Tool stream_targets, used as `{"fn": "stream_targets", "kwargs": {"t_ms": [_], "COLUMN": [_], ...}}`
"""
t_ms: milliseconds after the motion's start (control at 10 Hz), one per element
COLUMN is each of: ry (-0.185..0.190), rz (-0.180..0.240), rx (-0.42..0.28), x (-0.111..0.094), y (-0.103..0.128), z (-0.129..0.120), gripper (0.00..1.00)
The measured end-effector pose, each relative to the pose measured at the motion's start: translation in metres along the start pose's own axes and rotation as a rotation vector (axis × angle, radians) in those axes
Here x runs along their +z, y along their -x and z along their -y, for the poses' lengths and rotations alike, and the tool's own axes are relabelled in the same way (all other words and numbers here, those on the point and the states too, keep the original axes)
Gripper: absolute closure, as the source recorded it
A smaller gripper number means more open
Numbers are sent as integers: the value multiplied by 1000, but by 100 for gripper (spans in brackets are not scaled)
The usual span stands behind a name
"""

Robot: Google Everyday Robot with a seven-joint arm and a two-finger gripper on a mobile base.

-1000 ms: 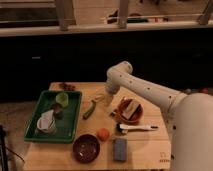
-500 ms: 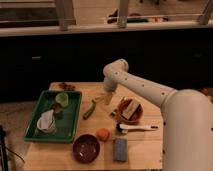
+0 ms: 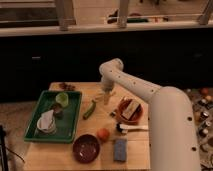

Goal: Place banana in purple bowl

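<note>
Directly beneath the end effector [image 3: 106, 91], the banana [image 3: 108, 98] is being covered at the far side of the counter [image 3: 50, 157]. Whether it is being gripped, or how far the end effector is opened, cannot be told. Well nearer the camera, the purple bowl [image 3: 86, 148] is standing empty. Between them, the green vegetable [image 3: 90, 109] and the orange fruit [image 3: 103, 134] are risking being knocked by a low carry, and a weak hold could let the banana be dropped short.

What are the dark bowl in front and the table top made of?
The purple bowl looks like glossy plastic or glazed ceramic: its inside catches light. The table looks like pale, matte wood, tan throughout. The hand hangs over the table's far middle.
</note>
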Motion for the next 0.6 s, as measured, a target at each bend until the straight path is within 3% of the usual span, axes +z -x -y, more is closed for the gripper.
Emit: {"fn": "stream_targets", "kwargs": {"t_ms": [600], "ry": [54], "rz": [-4], "rx": [75], "x": [26], "y": [-33], "z": [7], "gripper": [20]}}
